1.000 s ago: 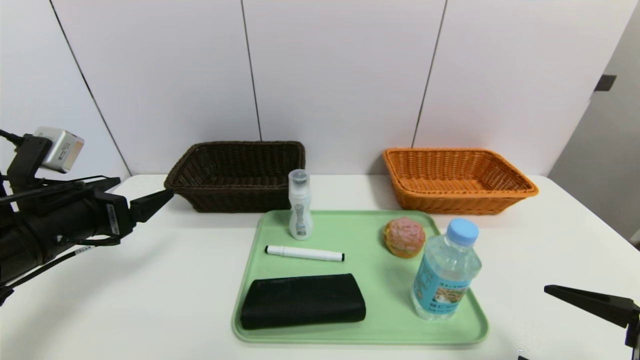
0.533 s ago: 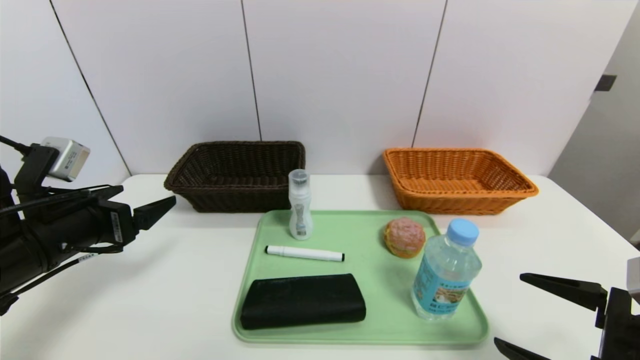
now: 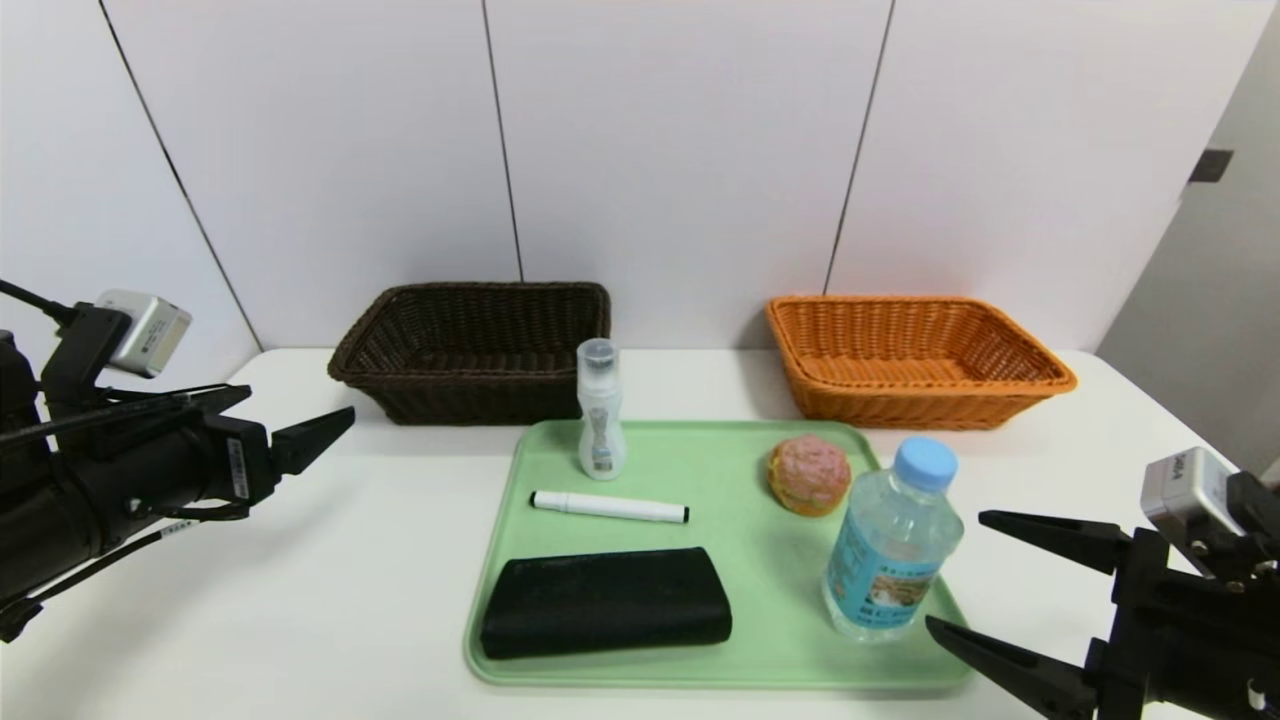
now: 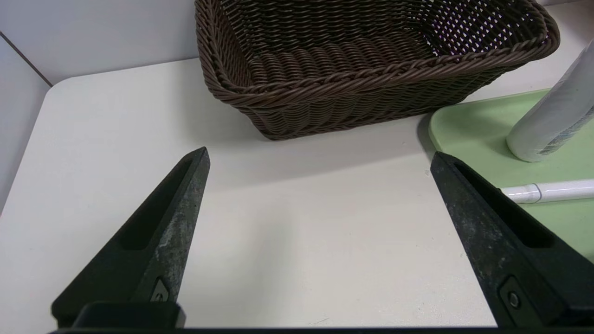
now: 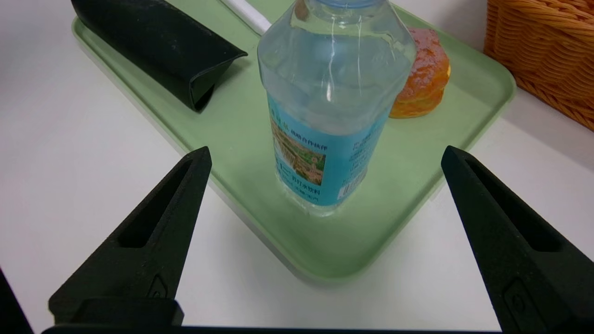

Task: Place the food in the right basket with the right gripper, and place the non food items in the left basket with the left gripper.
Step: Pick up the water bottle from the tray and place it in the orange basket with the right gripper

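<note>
Five things sit on the light green plastic tray [image 3: 760, 640] in the middle of the white counter [image 3: 330, 560], and none is sorted yet. Both baskets look empty: the dark brown wicker basket [image 3: 470, 345] at the back left and the orange wicker basket [image 3: 915, 355] at the back right.

Food, for the right side: the clear water bottle with blue cap and blue label [image 3: 893, 540], upright near the tray's front right corner, and the round pink-orange bun [image 3: 808, 474] just behind it. Non-food, for the left side: the small white bottle with a clear cap [image 3: 601, 425], upright at the tray's back edge; the white marker pen with black ends [image 3: 608, 507], lying in front of it; and the flat black pouch [image 3: 605, 602], lying along the front edge.

The right gripper [image 3: 965, 585] is low at the tray's front right corner, fingers spread wide, holding nothing, pointing at the water bottle w/o touching it. I judge the bottle will be its first pick. The left gripper [image 3: 285, 420] hangs over bare counter left of the tray, near the brown basket, fingers also wide apart and empty.

So approx. nothing is done; all five placements are left.
</note>
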Available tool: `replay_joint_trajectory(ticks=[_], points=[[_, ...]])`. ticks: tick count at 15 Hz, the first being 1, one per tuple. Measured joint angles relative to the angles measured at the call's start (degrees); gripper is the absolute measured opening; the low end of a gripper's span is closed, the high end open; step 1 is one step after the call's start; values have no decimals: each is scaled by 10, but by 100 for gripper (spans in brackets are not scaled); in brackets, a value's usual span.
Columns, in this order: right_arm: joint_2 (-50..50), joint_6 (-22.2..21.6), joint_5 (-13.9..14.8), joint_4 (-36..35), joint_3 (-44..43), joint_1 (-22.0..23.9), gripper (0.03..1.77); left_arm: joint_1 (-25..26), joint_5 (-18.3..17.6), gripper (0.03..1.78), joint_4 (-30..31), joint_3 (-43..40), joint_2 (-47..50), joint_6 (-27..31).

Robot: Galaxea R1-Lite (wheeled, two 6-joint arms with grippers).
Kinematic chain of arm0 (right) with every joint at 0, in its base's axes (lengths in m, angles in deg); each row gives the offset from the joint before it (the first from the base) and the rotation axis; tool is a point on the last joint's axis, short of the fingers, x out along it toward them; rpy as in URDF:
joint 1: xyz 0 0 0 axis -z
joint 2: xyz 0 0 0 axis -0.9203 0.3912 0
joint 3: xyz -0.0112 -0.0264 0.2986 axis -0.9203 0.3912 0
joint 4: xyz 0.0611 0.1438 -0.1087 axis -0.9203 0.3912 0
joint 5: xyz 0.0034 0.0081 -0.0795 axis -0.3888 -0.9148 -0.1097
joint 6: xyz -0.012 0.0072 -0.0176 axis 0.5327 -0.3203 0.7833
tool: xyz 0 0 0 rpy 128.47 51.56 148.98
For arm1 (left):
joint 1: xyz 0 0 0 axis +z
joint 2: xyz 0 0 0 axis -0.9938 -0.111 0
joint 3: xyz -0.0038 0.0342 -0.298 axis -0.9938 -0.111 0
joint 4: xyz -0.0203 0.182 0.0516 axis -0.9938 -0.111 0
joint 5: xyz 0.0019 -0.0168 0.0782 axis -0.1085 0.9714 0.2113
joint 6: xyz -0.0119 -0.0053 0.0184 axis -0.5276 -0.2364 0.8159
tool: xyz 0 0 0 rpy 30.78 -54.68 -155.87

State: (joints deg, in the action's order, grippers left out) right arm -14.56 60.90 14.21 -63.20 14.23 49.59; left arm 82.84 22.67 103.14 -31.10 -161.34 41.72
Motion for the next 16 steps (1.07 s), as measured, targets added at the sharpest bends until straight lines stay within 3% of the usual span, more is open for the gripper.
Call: replay_joint_trajectory(ticks=[11,16], points=[[144,-15,3,-134,-13,-30,171,0,0,169,0,-9,-1,-1],[177,-15,4,-155,-12,-30,171,0,0,169,0,-14,-1,-1]])
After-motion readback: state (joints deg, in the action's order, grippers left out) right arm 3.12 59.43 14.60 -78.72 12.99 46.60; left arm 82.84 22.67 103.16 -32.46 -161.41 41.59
